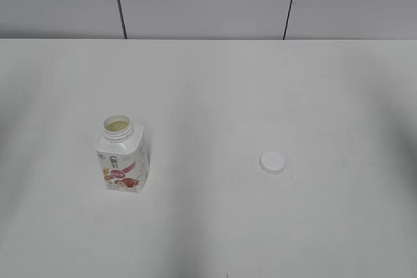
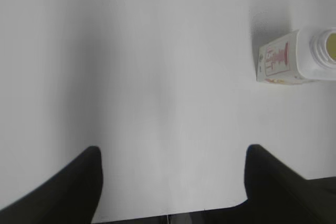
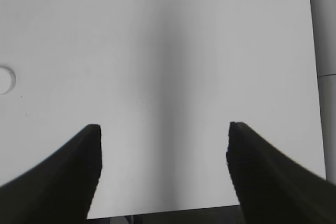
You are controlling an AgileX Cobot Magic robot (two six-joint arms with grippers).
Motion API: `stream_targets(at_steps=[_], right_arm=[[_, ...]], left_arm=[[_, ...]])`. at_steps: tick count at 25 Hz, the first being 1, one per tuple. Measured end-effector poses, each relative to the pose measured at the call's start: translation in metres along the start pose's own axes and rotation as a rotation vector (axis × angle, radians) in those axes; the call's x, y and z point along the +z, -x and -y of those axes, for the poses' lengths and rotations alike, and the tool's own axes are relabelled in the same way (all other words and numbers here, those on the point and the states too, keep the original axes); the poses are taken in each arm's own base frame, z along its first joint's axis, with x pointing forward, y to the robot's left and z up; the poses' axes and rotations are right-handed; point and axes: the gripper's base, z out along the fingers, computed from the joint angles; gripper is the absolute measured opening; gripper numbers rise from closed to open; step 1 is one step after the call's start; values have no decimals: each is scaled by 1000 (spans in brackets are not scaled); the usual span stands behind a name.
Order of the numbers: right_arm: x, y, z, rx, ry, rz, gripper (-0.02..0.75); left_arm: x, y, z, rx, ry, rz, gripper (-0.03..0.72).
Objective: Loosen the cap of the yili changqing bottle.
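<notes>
Standing uncapped: bottle (image 1: 122, 156) | cap (image 1: 273, 163) on table (image 1: 208, 83), well apart | left gripper (image 2: 173, 153), right gripper (image 3: 164, 129) spread, empty

- The yili changqing bottle (image 1: 122, 155) stands upright on the table (image 1: 215, 83), left of the middle.
- The cap (image 1: 272, 163) is off the neck and lies flat on the table, well to the right of the bottle and slightly nearer.
- A wall (image 1: 208, 1) runs behind the table's far edge.
</notes>
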Motion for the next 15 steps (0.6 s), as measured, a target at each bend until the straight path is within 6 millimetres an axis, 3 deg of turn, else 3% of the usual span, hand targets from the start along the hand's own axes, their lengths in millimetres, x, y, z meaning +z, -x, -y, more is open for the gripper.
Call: stream_targets(at_steps=[9,15], right_arm=[[-40,-50,-6,0,-23,204,585],[-40,-90,-11,0,-23,217,585]], left_arm=[[-42,-68,9,8,17,207,512],[-56,-110,13,14,26,325,512]])
